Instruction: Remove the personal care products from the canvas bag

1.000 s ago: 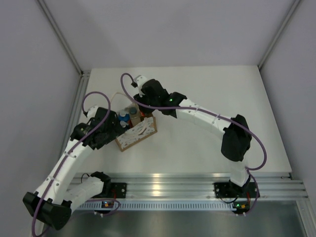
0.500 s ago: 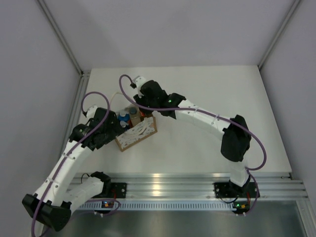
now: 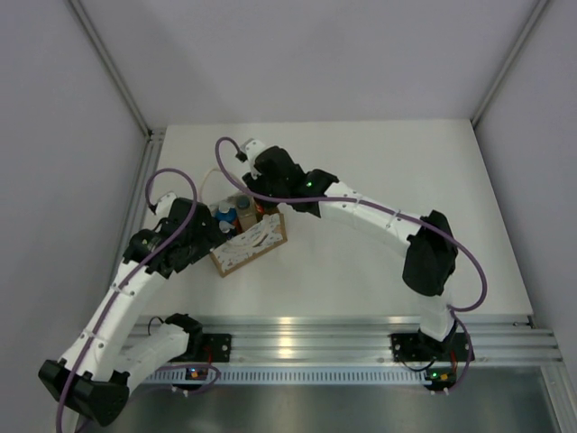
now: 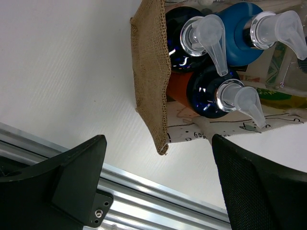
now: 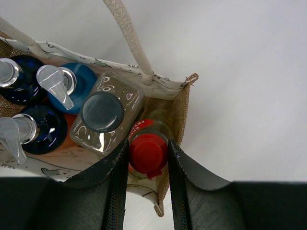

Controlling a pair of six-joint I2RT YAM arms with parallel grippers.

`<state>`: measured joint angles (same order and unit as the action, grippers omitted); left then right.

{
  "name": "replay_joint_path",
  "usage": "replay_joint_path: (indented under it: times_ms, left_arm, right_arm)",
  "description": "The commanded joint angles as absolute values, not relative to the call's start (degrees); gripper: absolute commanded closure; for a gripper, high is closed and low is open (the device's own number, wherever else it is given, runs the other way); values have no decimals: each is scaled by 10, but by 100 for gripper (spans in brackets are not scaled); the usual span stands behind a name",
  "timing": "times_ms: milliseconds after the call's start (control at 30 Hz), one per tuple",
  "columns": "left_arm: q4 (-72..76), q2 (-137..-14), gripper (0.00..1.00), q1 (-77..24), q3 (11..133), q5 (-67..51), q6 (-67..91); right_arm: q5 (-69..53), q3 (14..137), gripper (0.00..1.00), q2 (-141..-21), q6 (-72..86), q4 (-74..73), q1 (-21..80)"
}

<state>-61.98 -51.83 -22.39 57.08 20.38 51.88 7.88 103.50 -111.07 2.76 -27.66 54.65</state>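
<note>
Canvas bag (image 3: 252,244) packed, right tool (image 5: 148,146) pinching red-capped bottle (image 5: 148,154) at its wall, left tool (image 4: 158,143) spread wide, empty

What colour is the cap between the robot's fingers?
The slim bottle's round cap is red, clearest in the right wrist view.

White matte rectangular tabletop (image 3: 388,153), small boxy tan-brown fabric bag (image 3: 255,245) with white-patterned side stood upright on it toward the left edge, silver aluminium rail (image 3: 361,330) ran along the near edge
</note>
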Motion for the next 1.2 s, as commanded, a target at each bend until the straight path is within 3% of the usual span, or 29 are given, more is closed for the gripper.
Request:
replay_joint_path:
  times_ms: [0, 767, 1167]
  left_arm:
    - [-601, -508, 4, -224, 577, 209, 512]
    - [-601, -511, 2, -224, 577, 209, 499]
    - [-601, -503, 2, -224, 574, 203, 497]
  right_arm:
    - [91, 1099, 100, -1063, 20, -238, 560]
    - [126, 1185, 100, -965, 6, -276, 558]
    - [240, 1195, 100, -929, 5, -301, 532]
